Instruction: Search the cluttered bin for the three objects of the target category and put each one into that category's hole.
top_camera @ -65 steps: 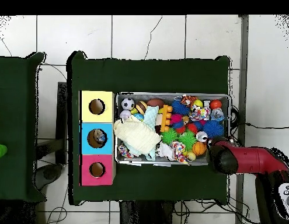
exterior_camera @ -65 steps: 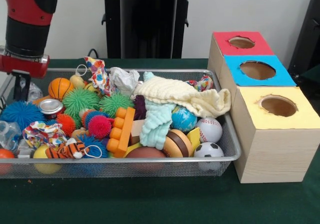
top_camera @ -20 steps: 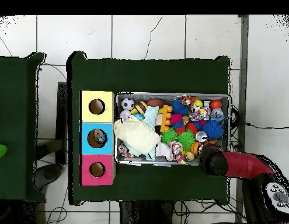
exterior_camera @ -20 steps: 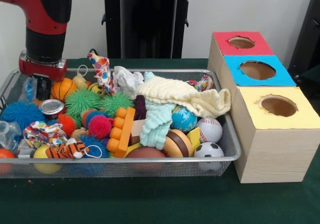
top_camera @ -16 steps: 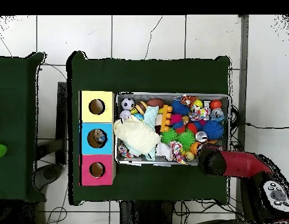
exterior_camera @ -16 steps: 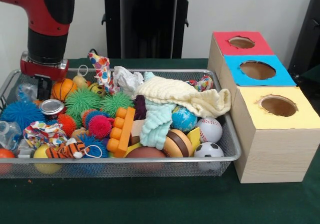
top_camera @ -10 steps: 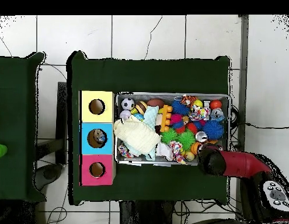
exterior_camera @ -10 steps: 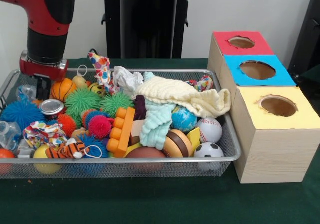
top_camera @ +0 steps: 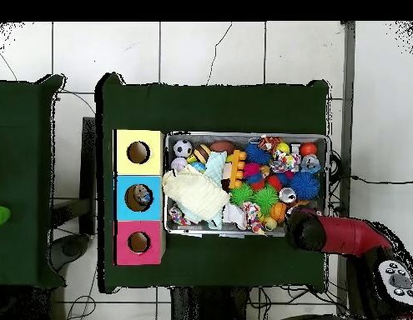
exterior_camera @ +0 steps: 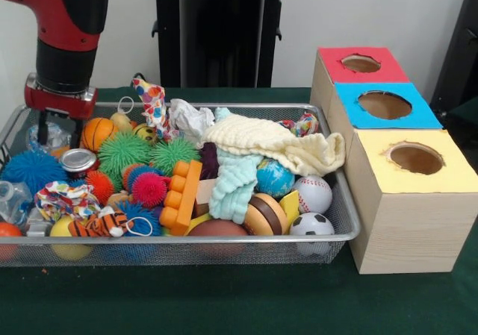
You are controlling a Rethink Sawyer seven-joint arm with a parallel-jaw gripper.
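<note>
The gripper (exterior_camera: 60,132) hangs over the wire bin's (exterior_camera: 224,247) far corner beside the small basketball (exterior_camera: 98,133), fingers spread and empty, so the search step continues and the next move calls for descending onto a target.

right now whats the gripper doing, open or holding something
Gripper: jaws open, nothing held, hanging over the bin's end beside the small basketball.

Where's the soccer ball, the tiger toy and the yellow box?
soccer ball (exterior_camera: 311,224), front view, its white front.
tiger toy (exterior_camera: 97,224), front view, its striped middle.
yellow box (exterior_camera: 441,177), front view, its yellow top.
</note>
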